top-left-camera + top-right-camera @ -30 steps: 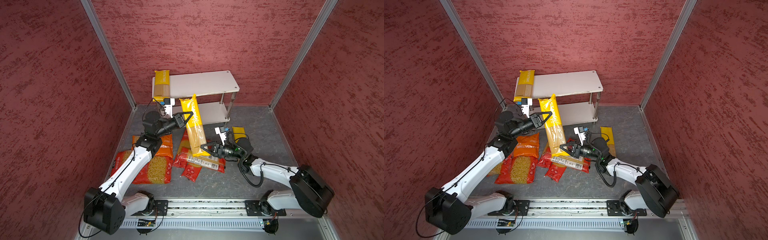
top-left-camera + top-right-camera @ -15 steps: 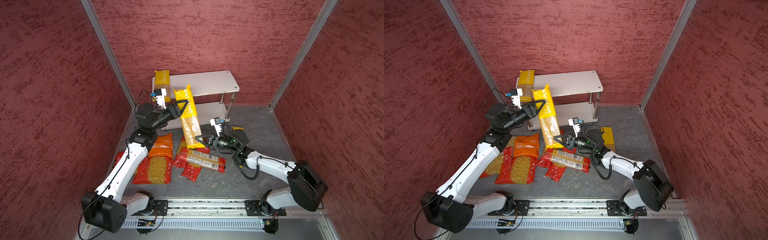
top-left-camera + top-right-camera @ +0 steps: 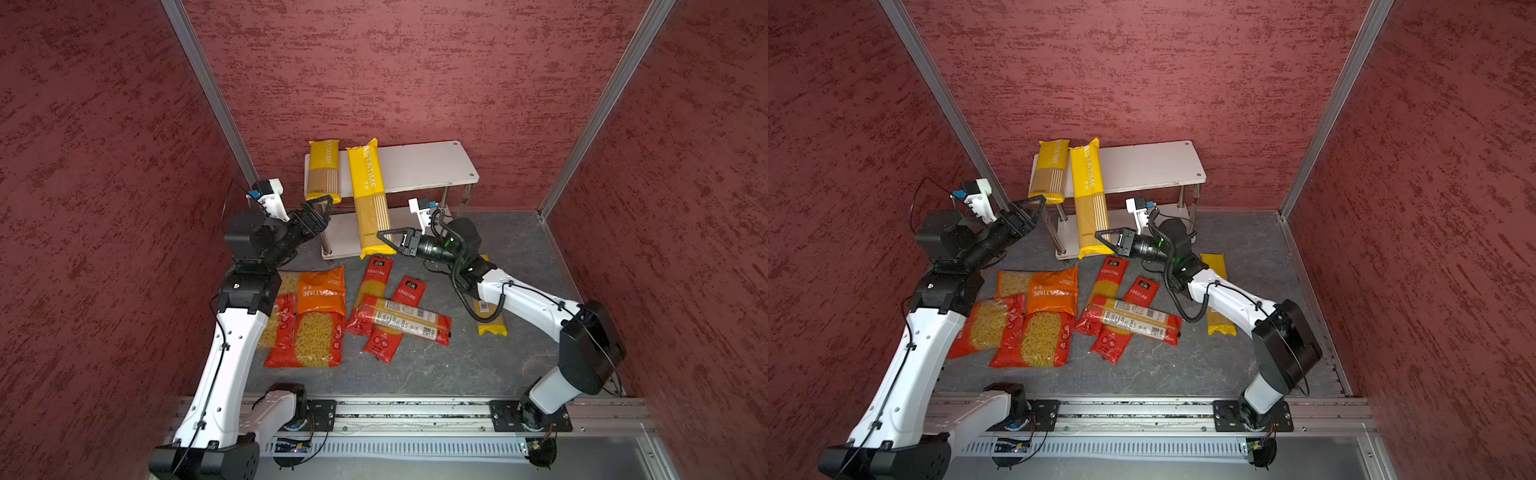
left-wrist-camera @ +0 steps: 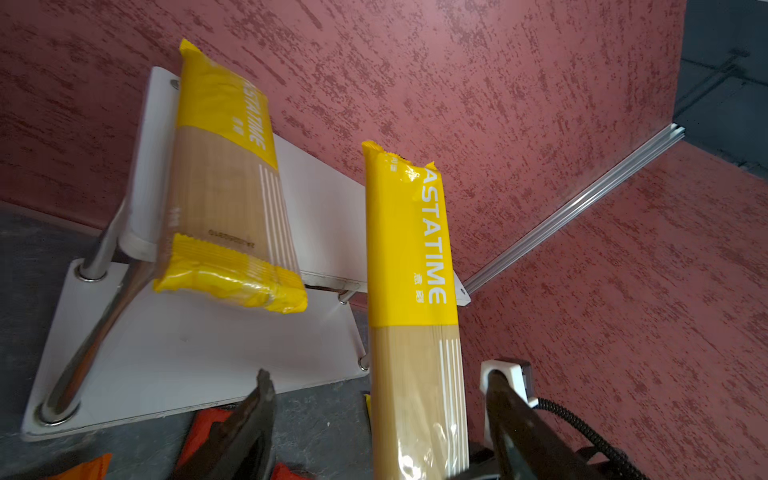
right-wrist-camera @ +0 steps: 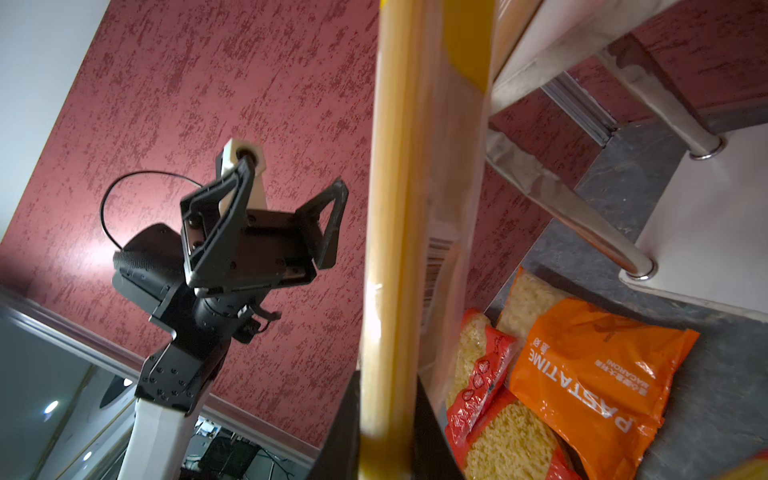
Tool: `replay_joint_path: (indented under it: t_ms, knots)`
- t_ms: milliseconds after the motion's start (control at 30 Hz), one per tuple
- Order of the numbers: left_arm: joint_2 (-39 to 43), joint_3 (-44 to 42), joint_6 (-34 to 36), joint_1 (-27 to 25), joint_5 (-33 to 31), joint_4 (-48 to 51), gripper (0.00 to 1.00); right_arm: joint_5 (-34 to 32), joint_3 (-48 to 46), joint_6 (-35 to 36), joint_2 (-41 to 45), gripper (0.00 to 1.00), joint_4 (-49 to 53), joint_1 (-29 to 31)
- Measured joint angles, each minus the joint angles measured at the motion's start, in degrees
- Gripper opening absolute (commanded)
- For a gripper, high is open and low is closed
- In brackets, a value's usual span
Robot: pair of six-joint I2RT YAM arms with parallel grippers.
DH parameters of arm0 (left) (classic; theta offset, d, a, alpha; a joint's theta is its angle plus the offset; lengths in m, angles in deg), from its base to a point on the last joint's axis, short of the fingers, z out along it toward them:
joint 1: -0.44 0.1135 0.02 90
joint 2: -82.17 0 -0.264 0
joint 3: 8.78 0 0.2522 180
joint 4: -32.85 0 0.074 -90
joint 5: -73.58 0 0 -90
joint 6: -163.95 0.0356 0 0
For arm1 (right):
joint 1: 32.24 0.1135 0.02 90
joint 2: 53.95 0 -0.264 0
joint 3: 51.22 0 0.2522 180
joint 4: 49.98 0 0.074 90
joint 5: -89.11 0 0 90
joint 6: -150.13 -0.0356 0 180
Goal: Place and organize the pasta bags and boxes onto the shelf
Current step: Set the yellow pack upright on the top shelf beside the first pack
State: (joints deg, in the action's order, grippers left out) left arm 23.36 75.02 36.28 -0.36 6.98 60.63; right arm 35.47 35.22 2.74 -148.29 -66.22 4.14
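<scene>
Yellow spaghetti pack (image 3: 370, 199) leans over the front edge of the shelf (image 3: 428, 166) top board, near its left end, because the right gripper (image 3: 385, 242) clamps its lower end, presumably for sliding it on, while the left gripper (image 3: 326, 212) hangs empty, jaws apart.

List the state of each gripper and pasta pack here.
Left gripper: open, empty.
Right gripper: shut on tilted yellow spaghetti pack.
Tilted yellow spaghetti pack: upper end over white two-tier shelf.
Flat yellow spaghetti pack: lying on shelf's top board.
Third yellow spaghetti pack: on floor.
Red and orange pasta bags: on floor.
</scene>
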Motion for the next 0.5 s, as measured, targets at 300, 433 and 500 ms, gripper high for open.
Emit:
replay_joint_path:
  t_ms: [300,433,500]
  knots:
    - [1.25,-5.4,-5.53,8.81,6.49,-2.12,0.8,-1.44,22.05,-7.54,-13.53,0.0,12.87,-2.95]
    - [0.09,-7.19,-8.48,9.53,8.28,-3.63,0.8,-1.57,29.51,-11.63,-19.19,0.0,13.2,-3.13]
    - [-0.07,-7.43,-9.2,9.51,8.81,-4.28,0.8,-1.57,33.07,-13.77,-21.7,0.09,13.42,-3.13]
